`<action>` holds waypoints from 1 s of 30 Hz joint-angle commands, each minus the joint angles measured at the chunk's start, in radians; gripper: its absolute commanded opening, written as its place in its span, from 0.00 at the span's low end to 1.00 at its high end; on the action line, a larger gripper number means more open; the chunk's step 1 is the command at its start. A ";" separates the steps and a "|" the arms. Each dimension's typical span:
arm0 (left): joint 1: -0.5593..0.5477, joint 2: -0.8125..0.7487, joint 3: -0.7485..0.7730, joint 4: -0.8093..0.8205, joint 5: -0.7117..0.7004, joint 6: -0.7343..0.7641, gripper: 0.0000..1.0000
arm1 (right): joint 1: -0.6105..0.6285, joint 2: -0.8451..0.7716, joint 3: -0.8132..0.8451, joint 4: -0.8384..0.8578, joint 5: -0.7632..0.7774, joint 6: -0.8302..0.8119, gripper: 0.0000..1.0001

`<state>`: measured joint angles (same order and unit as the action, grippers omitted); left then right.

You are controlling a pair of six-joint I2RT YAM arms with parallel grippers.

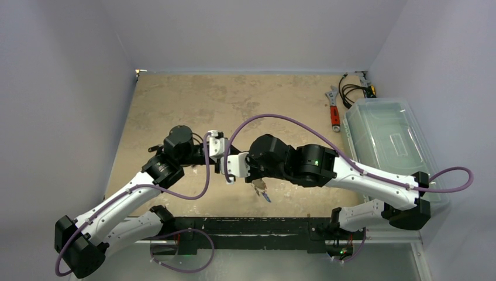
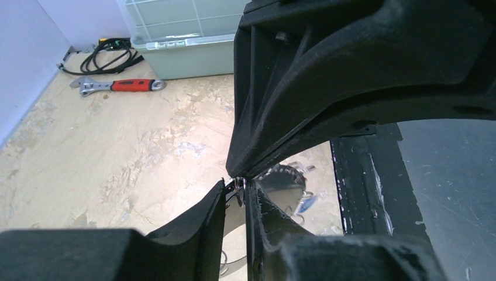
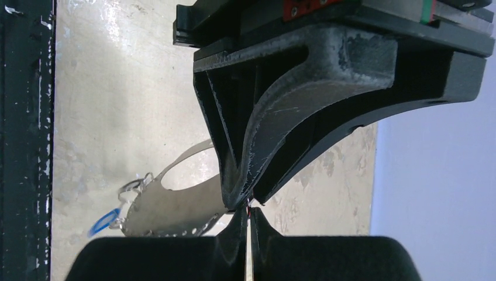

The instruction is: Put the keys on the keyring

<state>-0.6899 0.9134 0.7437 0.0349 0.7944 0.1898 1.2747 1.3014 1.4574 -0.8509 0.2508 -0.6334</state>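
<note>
Both grippers meet fingertip to fingertip above the near middle of the table. In the left wrist view my left gripper (image 2: 236, 186) is slightly open at a small silvery key part with a red fleck. My right gripper (image 3: 248, 212) is fully shut at that same spot, on what looks like the rim of the keyring (image 3: 175, 205), a flat silvery plate with a toothed edge (image 2: 286, 174). A blue-headed key (image 3: 104, 222) and small rings hang from its far end. From above, the keys (image 1: 260, 190) dangle under the right wrist and the keyring is hidden.
A red-handled wrench (image 1: 335, 114) and a black coiled cable (image 1: 351, 91) lie at the far right. A clear plastic bin (image 1: 392, 140) fills the right side. A black strip (image 1: 251, 225) runs along the table's near edge, just below the hanging keys.
</note>
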 commanded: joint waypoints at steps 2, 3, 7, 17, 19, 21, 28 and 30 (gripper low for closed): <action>-0.010 -0.015 -0.001 0.025 0.029 0.035 0.05 | -0.009 -0.042 0.011 0.083 0.045 0.039 0.00; -0.010 -0.013 0.000 0.026 0.027 0.033 0.04 | -0.009 -0.041 0.011 0.084 0.044 0.039 0.00; -0.009 -0.007 0.000 0.031 0.027 0.023 0.27 | -0.009 -0.037 0.013 0.083 0.045 0.041 0.00; -0.010 -0.042 -0.006 0.028 -0.001 0.031 0.32 | -0.009 -0.035 0.012 0.081 0.056 0.041 0.00; -0.010 -0.047 -0.005 0.028 -0.002 0.035 0.26 | -0.009 -0.034 0.011 0.081 0.059 0.041 0.00; -0.009 -0.047 -0.007 0.028 -0.003 0.037 0.17 | -0.009 -0.034 0.014 0.081 0.058 0.040 0.00; -0.010 -0.039 -0.007 0.029 0.007 0.042 0.00 | -0.009 -0.039 0.017 0.091 0.040 0.041 0.00; -0.010 -0.045 -0.005 0.033 0.008 0.044 0.00 | -0.009 -0.042 0.011 0.103 0.037 0.039 0.00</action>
<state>-0.6907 0.8932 0.7383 0.0204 0.7727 0.1753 1.2762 1.2995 1.4532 -0.8356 0.2630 -0.6426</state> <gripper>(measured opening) 0.006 0.005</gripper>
